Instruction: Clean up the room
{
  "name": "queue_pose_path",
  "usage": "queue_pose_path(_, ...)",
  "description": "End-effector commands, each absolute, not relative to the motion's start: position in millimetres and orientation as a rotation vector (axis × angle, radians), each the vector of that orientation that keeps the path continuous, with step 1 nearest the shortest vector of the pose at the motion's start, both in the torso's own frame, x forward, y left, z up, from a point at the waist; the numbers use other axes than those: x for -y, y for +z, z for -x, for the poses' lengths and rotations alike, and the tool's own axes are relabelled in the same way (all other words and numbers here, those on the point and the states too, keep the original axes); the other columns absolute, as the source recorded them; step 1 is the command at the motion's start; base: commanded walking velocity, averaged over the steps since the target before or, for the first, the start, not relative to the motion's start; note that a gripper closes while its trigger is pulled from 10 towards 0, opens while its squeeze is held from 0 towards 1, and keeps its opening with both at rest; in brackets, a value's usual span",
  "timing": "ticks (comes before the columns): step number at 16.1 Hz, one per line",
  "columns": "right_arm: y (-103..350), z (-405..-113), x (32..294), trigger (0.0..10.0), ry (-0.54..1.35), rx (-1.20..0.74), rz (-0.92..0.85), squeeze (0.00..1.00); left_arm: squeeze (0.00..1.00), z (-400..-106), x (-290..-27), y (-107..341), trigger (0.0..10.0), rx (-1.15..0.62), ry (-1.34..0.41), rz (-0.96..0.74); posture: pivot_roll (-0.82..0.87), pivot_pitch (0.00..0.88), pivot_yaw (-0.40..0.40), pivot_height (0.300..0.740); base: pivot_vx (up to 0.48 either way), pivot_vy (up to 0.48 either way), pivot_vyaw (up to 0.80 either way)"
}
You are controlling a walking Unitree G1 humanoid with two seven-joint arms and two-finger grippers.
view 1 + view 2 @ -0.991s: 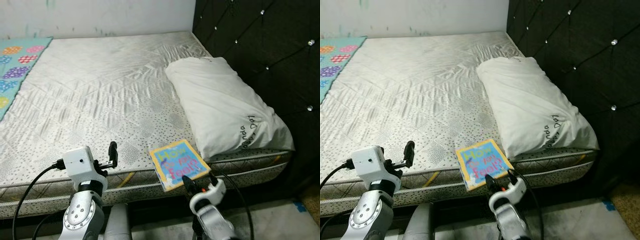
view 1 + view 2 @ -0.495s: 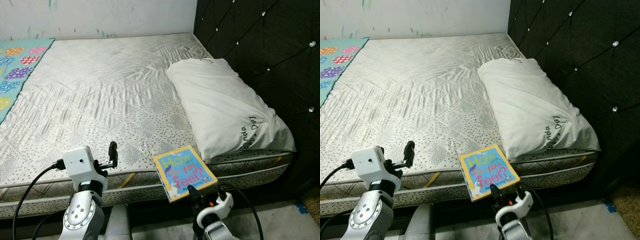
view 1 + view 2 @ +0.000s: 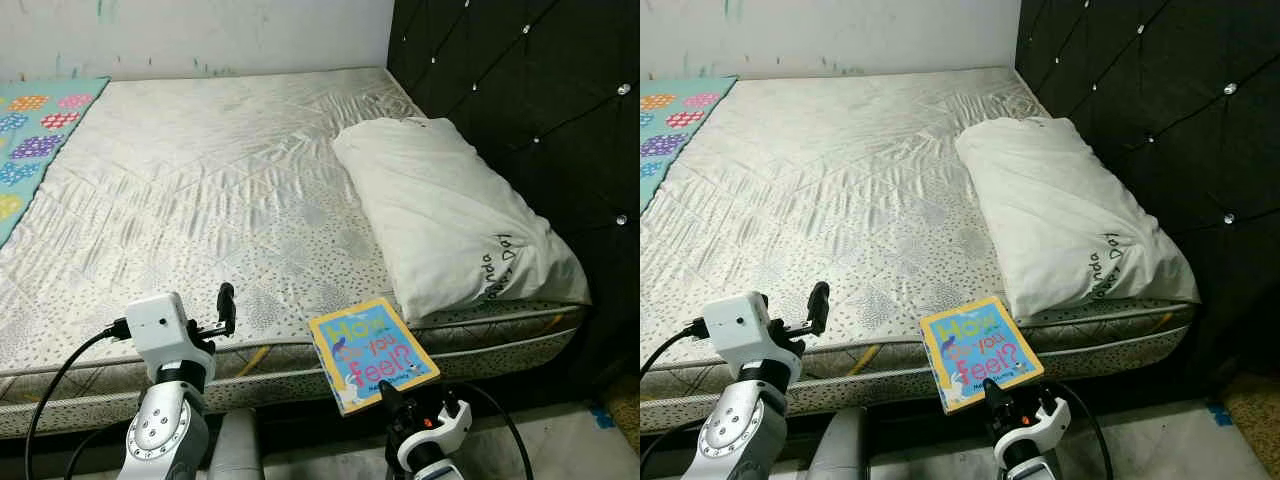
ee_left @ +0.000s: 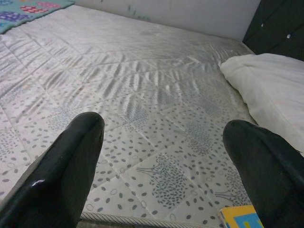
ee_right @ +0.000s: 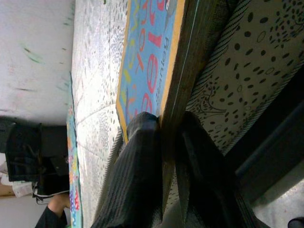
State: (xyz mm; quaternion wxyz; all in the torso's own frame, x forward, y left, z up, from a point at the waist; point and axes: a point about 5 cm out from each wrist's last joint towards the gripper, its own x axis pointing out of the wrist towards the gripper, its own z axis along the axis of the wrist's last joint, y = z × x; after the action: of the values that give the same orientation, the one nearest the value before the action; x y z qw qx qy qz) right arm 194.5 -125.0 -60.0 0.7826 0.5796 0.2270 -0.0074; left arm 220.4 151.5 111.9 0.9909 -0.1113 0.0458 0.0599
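Right wrist view: right pincer is clamped on the near edge of the book, one finger on the cover, the other under it, no gap visible. Book is a yellow-bordered blue picture book; in the head views it sits tilted just above and ahead of the right pincer, overhanging the mattress edge; I can't tell whether its far end rests on the fabric. Pillow lies just beyond the book on the pincer's right, against the black tufted headboard. Left pincer is raised over the mattress edge, well to the left of the book, fingers spread wide with nothing between them. Patterned blanket is at the far left corner of the bed, well away from both pincers. Progress, my read: book is grasped, so pickup is done; carrying it off and putting it away is left, and no destination is visible. Pillow and blanket look untouched; whether they need tidying is unclear.
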Motion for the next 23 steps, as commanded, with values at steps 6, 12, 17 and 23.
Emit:
queue_pose_path(6,104.8,-317.3,-47.1,10.0,0.356,-0.452,-1.242,0.0,0.0,-219.6,-147.8,115.2,10.0,-0.079,0.131,0.251,0.26,0.0,0.0,0.587,0.0,0.0,0.0)
queue_pose_path(12,104.8,-317.3,-47.1,10.0,0.356,-0.452,-1.242,0.0,0.0,-219.6,-147.8,115.2,10.0,-0.079,0.131,0.251,0.26,0.0,0.0,0.587,0.0,0.0,0.0)
queue_pose_path(17,104.8,-317.3,-47.1,10.0,0.356,-0.452,-1.242,0.0,0.0,-219.6,-147.8,115.2,10.0,-0.079,0.131,0.251,0.26,0.0,0.0,0.587,0.0,0.0,0.0)
queue_pose_path(23,104.8,-317.3,-47.1,10.0,0.356,-0.452,-1.242,0.0,0.0,-219.6,-147.8,115.2,10.0,-0.079,0.131,0.251,0.26,0.0,0.0,0.587,0.0,0.0,0.0)
